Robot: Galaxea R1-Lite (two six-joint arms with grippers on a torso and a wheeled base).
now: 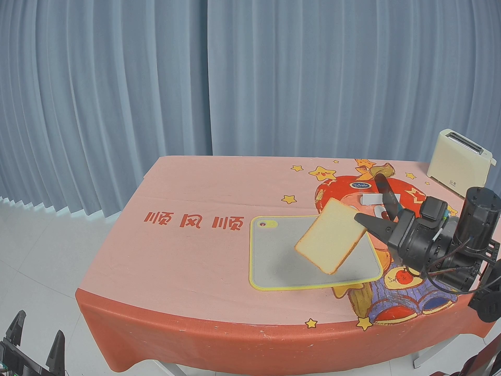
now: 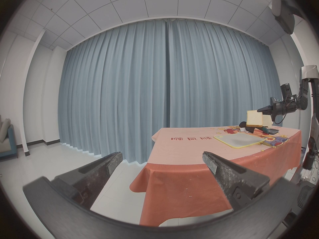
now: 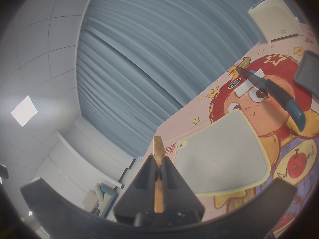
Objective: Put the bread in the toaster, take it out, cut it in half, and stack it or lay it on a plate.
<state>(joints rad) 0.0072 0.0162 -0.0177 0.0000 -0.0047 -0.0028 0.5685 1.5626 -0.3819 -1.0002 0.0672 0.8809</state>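
Observation:
A slice of bread (image 1: pixel 329 236) hangs tilted above the grey cutting board (image 1: pixel 276 267), held by one edge. My right gripper (image 1: pixel 360 219) is shut on that edge; in the right wrist view the crust (image 3: pixel 159 150) sticks out edge-on between the closed fingers. The cream toaster (image 1: pixel 459 163) stands at the table's far right corner. A knife (image 1: pixel 387 191) with a dark blade and teal handle (image 3: pixel 295 112) lies on the cloth behind the board. My left gripper (image 1: pixel 35 335) hangs open, low and off the table's near left corner, with nothing between its fingers (image 2: pixel 99 170).
The table carries a pink cloth (image 1: pixel 198 246) with red characters and a cartoon print. A dark grey flat tray (image 3: pixel 309 72) lies at the right, near the knife. Blue curtains (image 1: pixel 209 63) hang behind the table. The cloth left of the board is bare.

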